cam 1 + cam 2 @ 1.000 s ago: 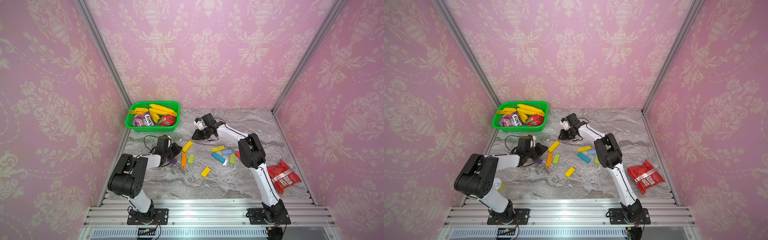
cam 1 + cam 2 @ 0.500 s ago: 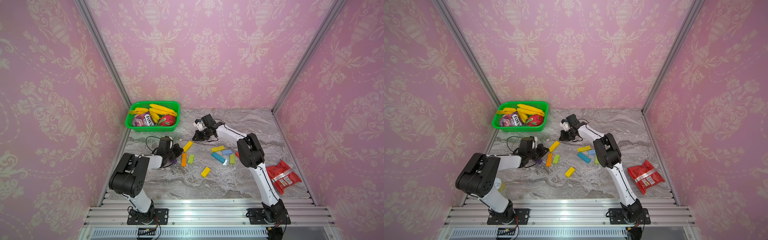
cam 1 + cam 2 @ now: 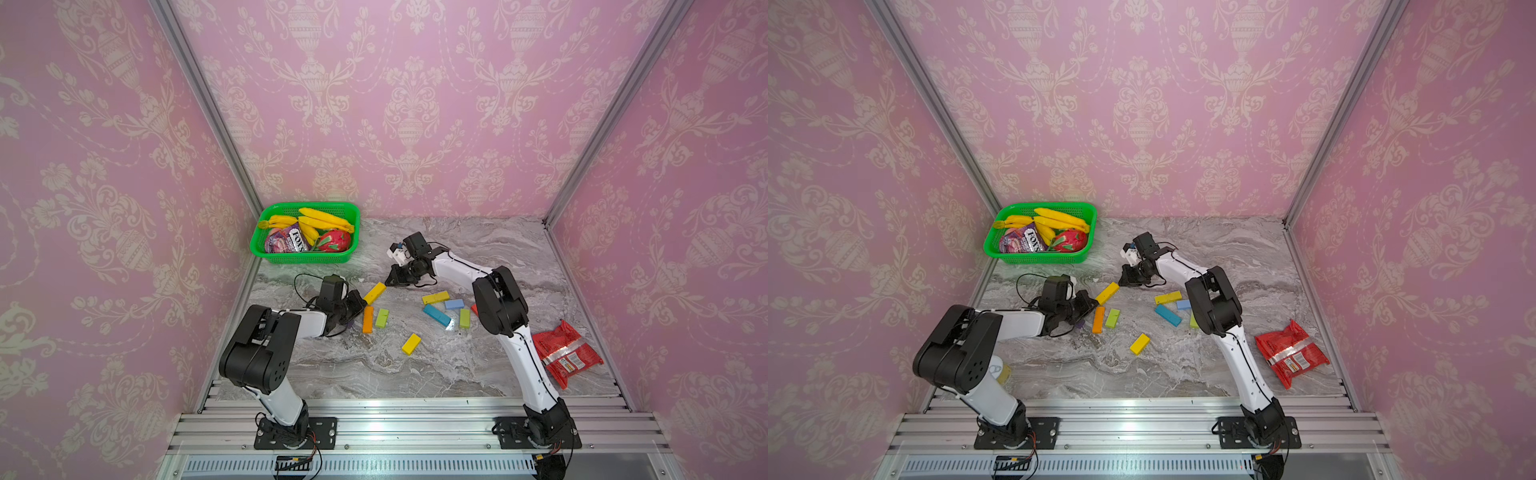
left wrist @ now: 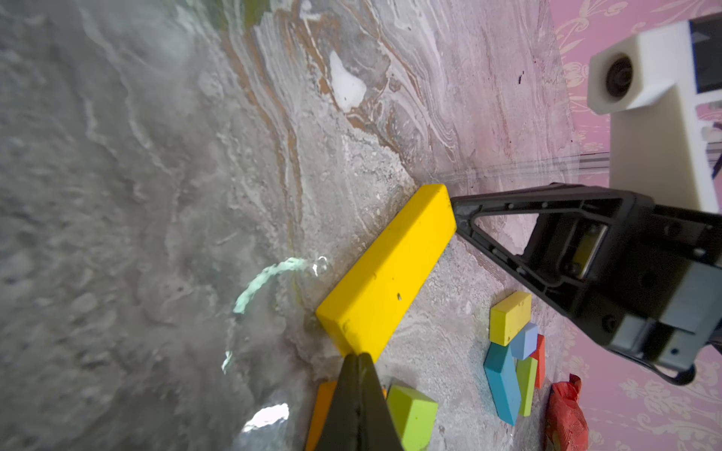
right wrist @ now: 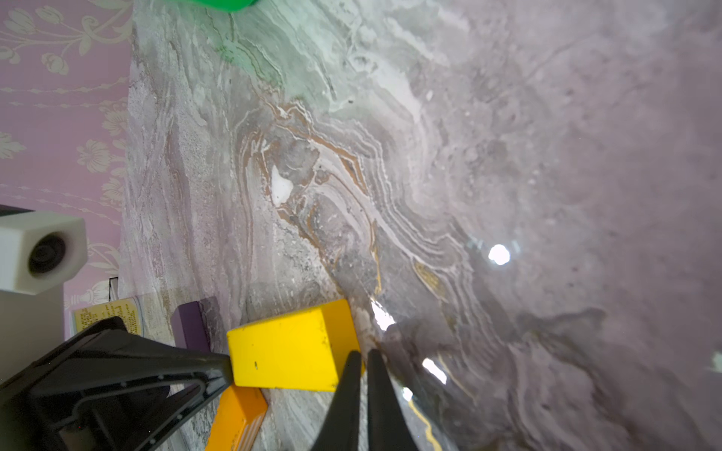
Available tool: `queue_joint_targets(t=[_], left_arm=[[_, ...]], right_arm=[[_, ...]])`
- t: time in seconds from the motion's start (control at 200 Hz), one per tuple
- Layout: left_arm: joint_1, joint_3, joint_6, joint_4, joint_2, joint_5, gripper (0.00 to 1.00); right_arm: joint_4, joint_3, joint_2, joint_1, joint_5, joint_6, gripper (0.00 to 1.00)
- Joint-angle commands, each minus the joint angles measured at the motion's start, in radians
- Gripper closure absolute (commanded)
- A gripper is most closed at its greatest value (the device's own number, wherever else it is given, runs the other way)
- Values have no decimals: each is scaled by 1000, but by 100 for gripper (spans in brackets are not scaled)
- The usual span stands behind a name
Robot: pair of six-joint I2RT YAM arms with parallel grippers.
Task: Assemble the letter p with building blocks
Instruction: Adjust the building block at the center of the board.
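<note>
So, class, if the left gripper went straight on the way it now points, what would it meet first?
The long yellow block: the shut left gripper points at its near end, apparently in contact with it.

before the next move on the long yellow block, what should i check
1. The left gripper is shut: ok.
2. The right gripper is shut: ok.
3. Their tips sit at opposite ends of the yellow block: ok.
4. The yellow block lies flat on the table: ok.
5. It lines up with the orange block: not ok, it lies at an angle.
6. The purple block is clear of the left gripper: cannot tell, it is mostly hidden.
</note>
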Motion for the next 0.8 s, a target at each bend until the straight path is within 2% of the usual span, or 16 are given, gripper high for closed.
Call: queue_joint_targets(t=[0.0,0.43,0.795], left_arm=[[-6,26,33,-34,56,-31,100],[0,110,96,-106,86,-117,100],[3,153,154,-163,91,-172,100]], right_arm=[[7,-28,0,12,-29,19,90],[48,-124,-45,23,-32,38,90],[115,-287,-130,49,-17,69,89]])
